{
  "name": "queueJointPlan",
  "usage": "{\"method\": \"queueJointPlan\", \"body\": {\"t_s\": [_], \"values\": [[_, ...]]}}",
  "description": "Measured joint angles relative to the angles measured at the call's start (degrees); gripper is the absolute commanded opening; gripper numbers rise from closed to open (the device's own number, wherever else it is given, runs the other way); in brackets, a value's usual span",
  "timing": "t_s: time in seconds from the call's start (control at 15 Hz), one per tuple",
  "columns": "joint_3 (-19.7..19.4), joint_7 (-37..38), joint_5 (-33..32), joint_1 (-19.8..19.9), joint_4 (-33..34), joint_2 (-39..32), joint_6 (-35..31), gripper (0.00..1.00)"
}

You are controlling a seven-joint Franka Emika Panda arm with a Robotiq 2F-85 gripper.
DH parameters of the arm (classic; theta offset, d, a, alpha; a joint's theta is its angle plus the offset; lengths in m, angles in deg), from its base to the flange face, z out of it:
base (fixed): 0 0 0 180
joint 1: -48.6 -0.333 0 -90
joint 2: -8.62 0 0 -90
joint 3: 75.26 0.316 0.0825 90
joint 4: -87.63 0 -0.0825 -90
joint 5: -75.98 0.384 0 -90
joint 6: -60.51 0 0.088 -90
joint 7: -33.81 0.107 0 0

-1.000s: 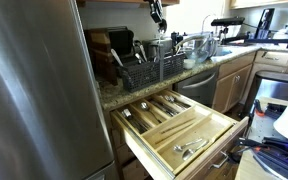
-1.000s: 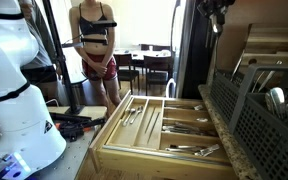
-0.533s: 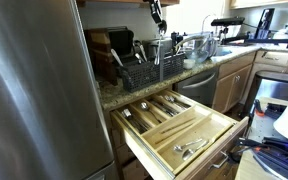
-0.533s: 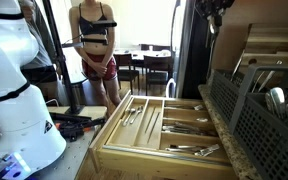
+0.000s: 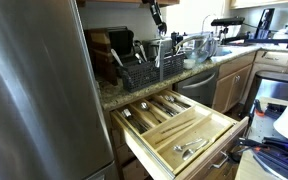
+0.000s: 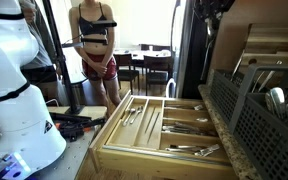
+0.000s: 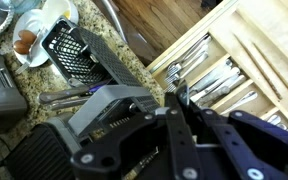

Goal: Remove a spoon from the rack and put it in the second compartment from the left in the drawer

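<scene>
Gripper (image 5: 157,14): high above the rack (image 5: 149,70); nearly closed.
Rack: by the counter (image 5: 110,96) front edge.
Spoon: we judge it light, stiff, slippery; take it mid-handle.

Black wire-grid rack (image 5: 149,70) above and behind the pulled-out pale-wood drawer (image 5: 219,128), cutlery in its divided slots

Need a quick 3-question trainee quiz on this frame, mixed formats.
1. True or false: the pale wooden divided drawer is shut.
2. The robot's gripper is: A) raised above the black wire-grid dish rack, B) down inside the drawer, C) resting on the floor.
3. Fill in: the rack stands on the speckled stone ____.
Key: 1 false, it is pulled open with cutlery inside; 2 A; 3 countertop.
</scene>
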Motion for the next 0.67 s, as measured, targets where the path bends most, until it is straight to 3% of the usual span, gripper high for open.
{"method": "queueJointPlan", "body": {"t_s": [0.67], "values": [[0.0,-4.0,1.0,0.0,0.0,-0.2,0.2,0.06]]}}
